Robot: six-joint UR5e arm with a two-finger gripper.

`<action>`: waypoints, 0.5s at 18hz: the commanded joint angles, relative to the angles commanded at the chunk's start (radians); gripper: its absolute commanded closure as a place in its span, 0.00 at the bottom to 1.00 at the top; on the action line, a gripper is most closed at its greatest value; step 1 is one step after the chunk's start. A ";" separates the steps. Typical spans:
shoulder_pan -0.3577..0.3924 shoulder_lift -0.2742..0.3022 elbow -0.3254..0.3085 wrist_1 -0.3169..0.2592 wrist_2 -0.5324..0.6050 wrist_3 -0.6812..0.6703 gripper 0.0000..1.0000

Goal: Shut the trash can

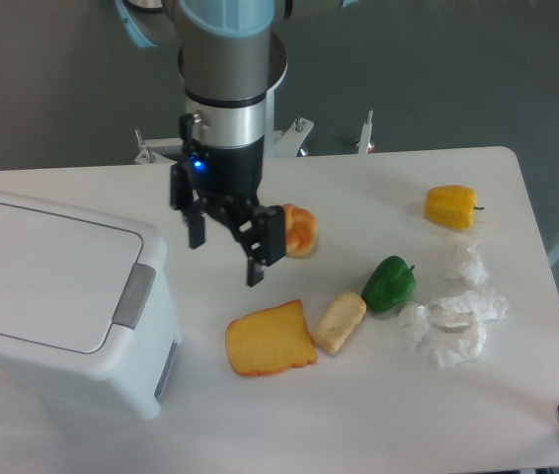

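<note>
The trash can [57, 296] is a large white boxy bin at the left of the table, its flat lid lying down shut and a grey latch [133, 296] on its right edge. My gripper [225, 259] hangs above the table to the right of the bin, clear of it, with its two dark fingers spread open and nothing between them. It partly covers the orange bun [300, 230] behind it.
A toast slice [269, 340] and a pale bread piece [339, 322] lie in front of the gripper. A green pepper [389, 283], crumpled white tissues [452, 321] and a yellow pepper [451, 206] lie to the right. The table edge runs along the right.
</note>
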 joint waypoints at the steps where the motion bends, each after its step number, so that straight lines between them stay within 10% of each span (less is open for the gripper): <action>1: 0.017 0.012 -0.009 -0.005 0.000 0.028 0.00; 9: 0.164 0.107 -0.109 -0.012 -0.002 0.281 0.00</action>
